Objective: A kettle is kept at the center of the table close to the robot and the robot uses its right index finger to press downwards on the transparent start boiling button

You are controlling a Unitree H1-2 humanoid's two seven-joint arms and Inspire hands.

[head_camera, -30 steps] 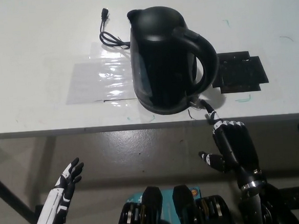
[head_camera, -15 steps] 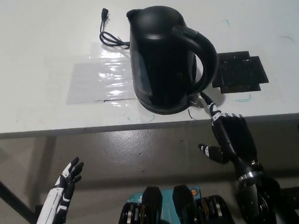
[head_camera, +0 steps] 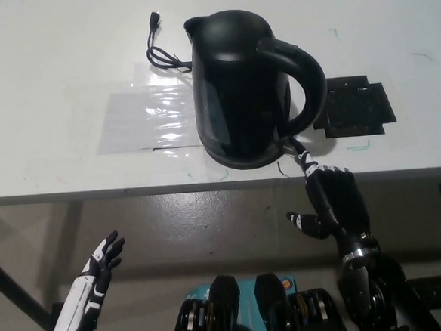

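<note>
Right hand [head_camera: 330,196] advanced; extended finger now touching kettle [head_camera: 239,88] base.

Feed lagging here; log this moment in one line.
right hand index at kettle base | contact unclear | left hand idle low, open
</note>
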